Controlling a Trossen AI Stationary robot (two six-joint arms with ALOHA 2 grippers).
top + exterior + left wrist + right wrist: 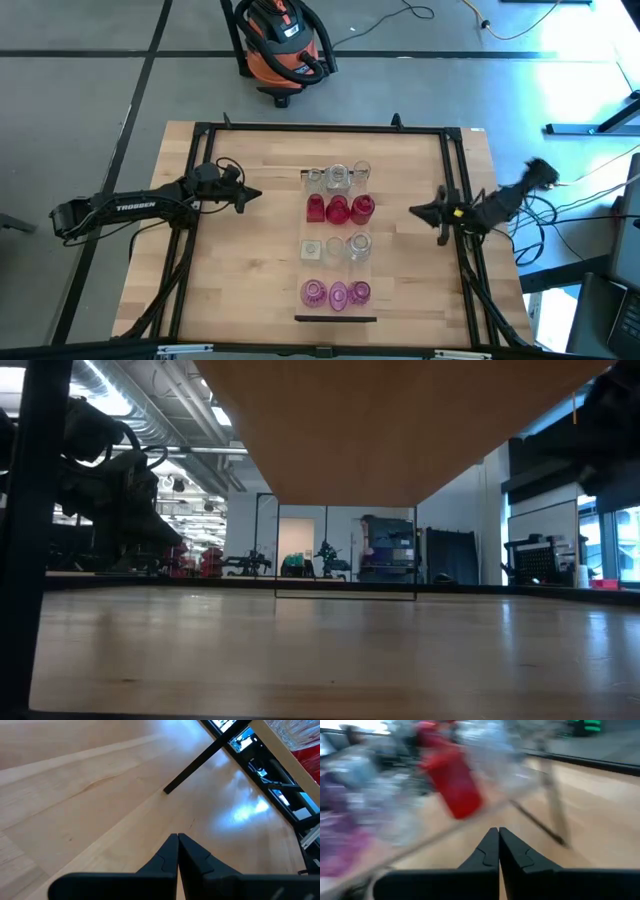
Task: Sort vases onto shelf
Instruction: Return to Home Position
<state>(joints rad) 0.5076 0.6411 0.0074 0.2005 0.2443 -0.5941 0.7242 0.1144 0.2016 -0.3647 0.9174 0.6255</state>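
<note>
- Shelf: pale plank w/ dark end strips, lying lengthwise at centre of tabletop, between the two arms.
- Vases on shelf stand in 4 rows of 3. Far end to near end: clear vases, red vases, second clear row, pink vases.
- L gripper: left of shelf, approx. level w/ red row, apart from it, pointing toward it. Fingertips pressed together, nothing held.
- R gripper: right of shelf, opp. the red row, clear of it. Fingertips meet, nothing between. Its wrist view is blurred; a red vase lies ahead.
- Vacuum cleaner: on floor beyond table's far edge.
</note>
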